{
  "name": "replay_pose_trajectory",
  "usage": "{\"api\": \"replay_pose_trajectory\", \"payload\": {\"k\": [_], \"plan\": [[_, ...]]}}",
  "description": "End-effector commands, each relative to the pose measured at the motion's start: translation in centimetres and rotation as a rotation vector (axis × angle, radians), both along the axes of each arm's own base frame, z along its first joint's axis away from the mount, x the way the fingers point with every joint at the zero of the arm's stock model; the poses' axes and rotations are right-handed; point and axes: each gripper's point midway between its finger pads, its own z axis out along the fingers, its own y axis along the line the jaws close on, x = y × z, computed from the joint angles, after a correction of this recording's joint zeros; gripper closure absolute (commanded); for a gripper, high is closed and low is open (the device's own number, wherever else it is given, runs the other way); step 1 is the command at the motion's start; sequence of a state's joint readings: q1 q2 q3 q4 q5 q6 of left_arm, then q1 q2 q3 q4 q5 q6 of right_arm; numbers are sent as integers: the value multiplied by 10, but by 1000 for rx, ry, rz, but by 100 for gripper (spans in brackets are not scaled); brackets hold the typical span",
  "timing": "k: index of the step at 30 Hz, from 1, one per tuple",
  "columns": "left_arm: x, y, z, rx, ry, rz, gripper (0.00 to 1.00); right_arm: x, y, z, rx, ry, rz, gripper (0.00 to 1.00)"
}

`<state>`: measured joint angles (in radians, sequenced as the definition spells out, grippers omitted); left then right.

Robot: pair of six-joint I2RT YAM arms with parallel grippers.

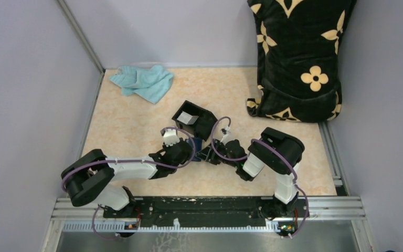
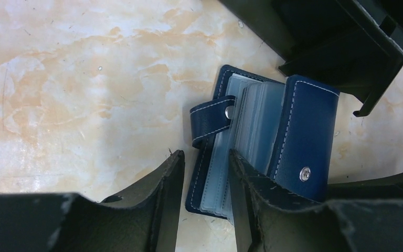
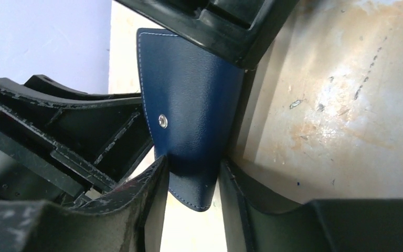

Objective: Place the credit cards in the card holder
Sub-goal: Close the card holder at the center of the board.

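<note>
Holder (image 2: 307, 131): light, floppy, slick, we judged; grip covers, not sleeves (image 2: 252, 118); right pincer (image 3: 193, 160) was closing on one cover; left pincer (image 2: 205, 157) straddled the other, grip unclear.

We look down from high above and behind the arms (image 1: 131, 169), taking in the whole table (image 1: 136, 121) from afar. Our left wrist view faces steeply down, close over the wallet (image 2: 304, 136) (image 3: 189, 94) (image 1: 196, 145), and our right wrist view sits even nearer, against its cover; all three share that wallet.

card holder (image 1: 195, 145) mostly hidden from above; box (image 1: 208, 126) contents perhaps cards (image 1: 188, 118)
</note>
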<state>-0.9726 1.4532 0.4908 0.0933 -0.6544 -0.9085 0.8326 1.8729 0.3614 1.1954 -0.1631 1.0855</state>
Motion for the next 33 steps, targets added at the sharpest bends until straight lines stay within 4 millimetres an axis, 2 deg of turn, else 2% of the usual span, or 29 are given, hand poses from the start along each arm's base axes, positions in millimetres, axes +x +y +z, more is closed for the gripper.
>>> {"api": "replay_pose_trajectory", "payload": {"k": [1, 7, 13, 17, 27, 31, 33], "plan": [[-79, 38, -80, 149, 385, -101, 55, -21, -1, -41, -103, 122, 61, 67], [-79, 35, -76, 153, 392, -112, 56, -17, 5, -31, -66, 119, 60, 99], [-67, 48, -43, 136, 299, -19, 47, -16, -7, -19, -72, 102, 40, 100], [-58, 48, -29, 116, 240, -22, 46, -17, -12, -12, -84, 92, 38, 100], [-60, 38, -48, 158, 300, -74, 47, -23, -13, 1, -83, 93, 56, 100], [-61, 37, -55, 190, 329, -82, 47, -25, -15, -1, -108, 109, 63, 100], [-63, 38, -59, 208, 348, -83, 47, -25, -15, 9, -102, 97, 65, 100]]}}
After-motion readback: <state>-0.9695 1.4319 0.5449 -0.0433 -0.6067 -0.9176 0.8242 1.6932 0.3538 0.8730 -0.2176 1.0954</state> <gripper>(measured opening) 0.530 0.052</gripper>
